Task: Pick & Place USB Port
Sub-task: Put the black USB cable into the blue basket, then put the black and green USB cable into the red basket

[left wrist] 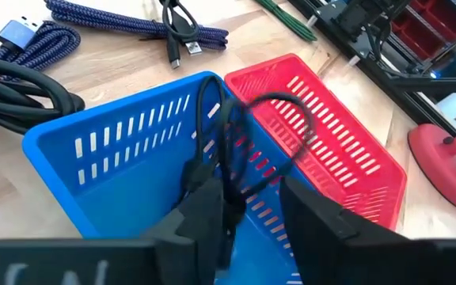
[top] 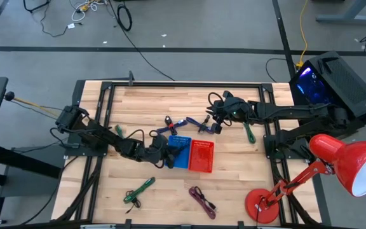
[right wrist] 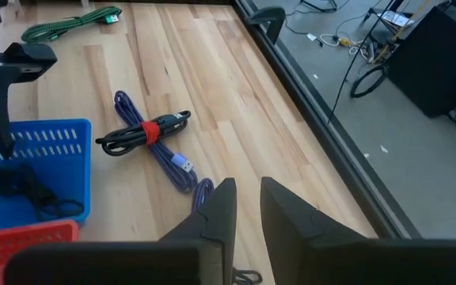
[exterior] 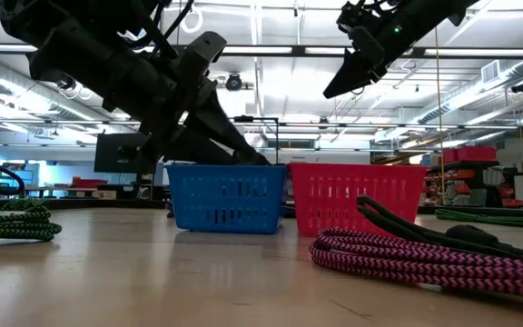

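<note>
Left gripper (left wrist: 248, 214) parted over the blue basket (left wrist: 93, 150), black USB cable (left wrist: 236, 134) draped between its fingers. Beyond, red basket (left wrist: 331, 134). Farther off, right gripper (right wrist: 248, 210) raised, fingers slightly apart, blue-purple cable (right wrist: 161, 150) ahead.

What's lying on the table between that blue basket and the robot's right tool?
In the right wrist view, a black cable with a red tie crossing a purple cable lies between the blue basket and the right tool.

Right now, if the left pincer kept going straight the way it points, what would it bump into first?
Probably the blue basket: the left pincer points down into it, a black cable between its fingers. Depth is hard to judge.
</note>
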`<state>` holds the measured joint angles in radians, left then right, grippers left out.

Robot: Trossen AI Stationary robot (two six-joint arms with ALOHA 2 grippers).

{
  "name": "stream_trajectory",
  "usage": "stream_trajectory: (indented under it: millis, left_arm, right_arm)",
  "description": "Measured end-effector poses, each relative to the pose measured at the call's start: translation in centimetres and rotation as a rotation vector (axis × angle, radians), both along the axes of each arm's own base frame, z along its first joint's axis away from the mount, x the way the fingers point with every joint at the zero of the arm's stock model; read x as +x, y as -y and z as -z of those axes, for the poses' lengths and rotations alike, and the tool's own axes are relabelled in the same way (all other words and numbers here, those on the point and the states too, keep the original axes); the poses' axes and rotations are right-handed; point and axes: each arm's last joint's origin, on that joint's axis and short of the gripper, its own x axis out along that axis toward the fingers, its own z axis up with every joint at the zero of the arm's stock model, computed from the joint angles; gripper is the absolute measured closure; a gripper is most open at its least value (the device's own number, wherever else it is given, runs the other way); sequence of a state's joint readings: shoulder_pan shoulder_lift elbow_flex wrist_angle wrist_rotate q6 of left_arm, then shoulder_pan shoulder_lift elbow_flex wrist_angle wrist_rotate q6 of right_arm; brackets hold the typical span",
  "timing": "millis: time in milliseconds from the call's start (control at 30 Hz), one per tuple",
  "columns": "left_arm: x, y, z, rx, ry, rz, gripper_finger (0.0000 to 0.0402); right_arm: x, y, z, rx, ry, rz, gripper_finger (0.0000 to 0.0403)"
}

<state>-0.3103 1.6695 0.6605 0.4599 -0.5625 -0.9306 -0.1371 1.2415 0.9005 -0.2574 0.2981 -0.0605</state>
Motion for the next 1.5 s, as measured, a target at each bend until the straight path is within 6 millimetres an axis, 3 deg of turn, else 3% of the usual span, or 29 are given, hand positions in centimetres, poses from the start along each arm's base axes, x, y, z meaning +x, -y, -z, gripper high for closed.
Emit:
stream_trajectory:
  millis: [367, 900, 1167, 1500]
  left_arm:
    - [0.5, -1.0, -0.4, 0.104, 0.013, 0.003, 0.0201]
    - [0.5, -3.7, -3.6, 0.312, 0.025, 0.116, 0.0191]
    - [0.6, -4.1, -3.6, 0.303, 0.018, 0.191, 0.0191]
    - [0.6, -4.1, -3.6, 0.303, 0.016, 0.193, 0.0191]
  right_arm:
    - [-0.2, 0.0, 0.3, 0.064, -0.002, 0.044, 0.0341]
    - [-5.7, -0.3, 4.6, 0.307, -0.514, 0.443, 0.0334]
    - [-9.6, -1.2, 10.9, 0.465, -0.719, 0.562, 0.0267]
    - [-10.6, -1.4, 12.3, 0.486, -0.739, 0.626, 0.0168]
